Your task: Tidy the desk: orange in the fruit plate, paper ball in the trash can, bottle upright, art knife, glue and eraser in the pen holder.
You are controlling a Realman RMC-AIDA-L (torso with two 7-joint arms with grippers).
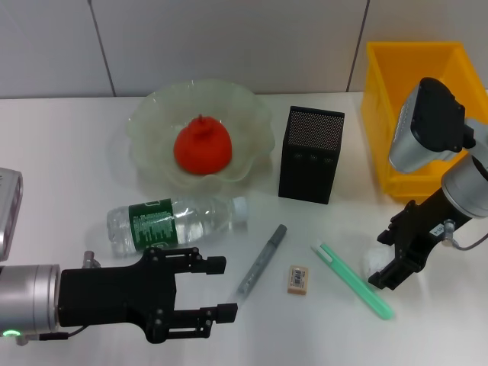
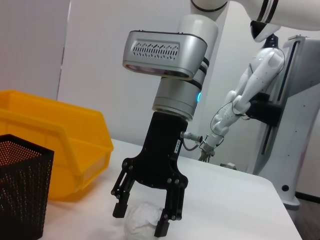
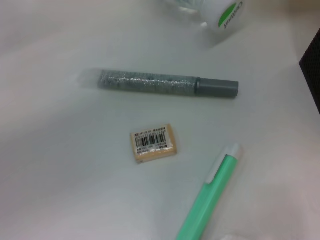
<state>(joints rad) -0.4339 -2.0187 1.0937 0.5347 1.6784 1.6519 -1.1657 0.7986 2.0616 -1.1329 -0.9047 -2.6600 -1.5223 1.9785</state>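
The orange (image 1: 202, 146) lies in the fruit plate (image 1: 152, 114). In front of the plate the bottle (image 1: 175, 221) rests on its side, cap (image 3: 225, 12) pointing right. A grey glitter glue pen (image 1: 261, 259) (image 3: 167, 84), the eraser (image 1: 297, 279) (image 3: 153, 143) and the green art knife (image 1: 354, 280) (image 3: 210, 197) lie on the table in front of the pen holder (image 1: 311, 155). My right gripper (image 1: 390, 268) (image 2: 141, 220) is open, pointing down with its fingers either side of the paper ball (image 2: 142, 218) (image 1: 375, 263) on the table. My left gripper (image 1: 226, 288) hangs open just in front of the bottle.
The yellow trash can (image 1: 415, 107) (image 2: 60, 145) stands at the back right, behind the right arm. The left arm's grey wrist camera shows at the view's left edge. The pen holder's corner (image 2: 22, 190) shows beside the bin.
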